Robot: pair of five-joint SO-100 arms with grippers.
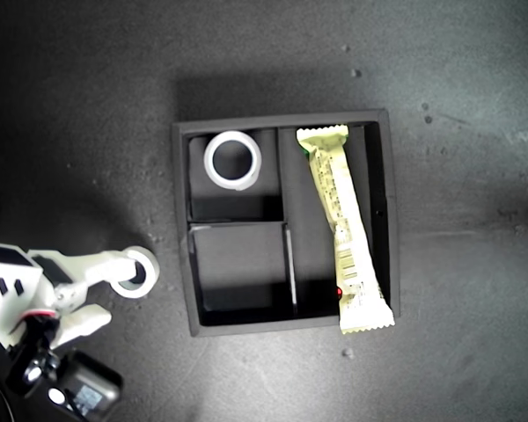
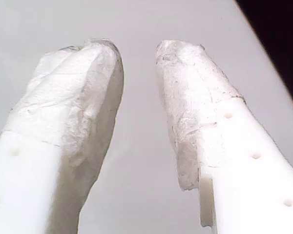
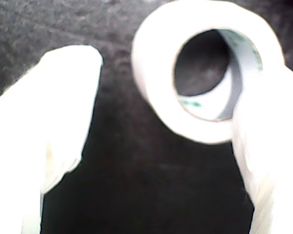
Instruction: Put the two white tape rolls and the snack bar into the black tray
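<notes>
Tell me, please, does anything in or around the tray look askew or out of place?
The snack bar lies slanted, its lower end overhanging the black tray wall. One white tape roll sits outside beside my second gripper.

Dark mat (image 1: 88, 105) under black tray (image 1: 182, 237), seemingly the work surface

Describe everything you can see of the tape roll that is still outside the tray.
The loose tape roll is a small white ring with a wide round hole and green print on its inner rim. It lies outside the black tray, off the tray's left wall in the exterior view, on the dark surface. One finger of my second gripper overlaps its rim; the other finger stands apart, so it is not clamped. The roll looks smooth and undamaged.
</notes>
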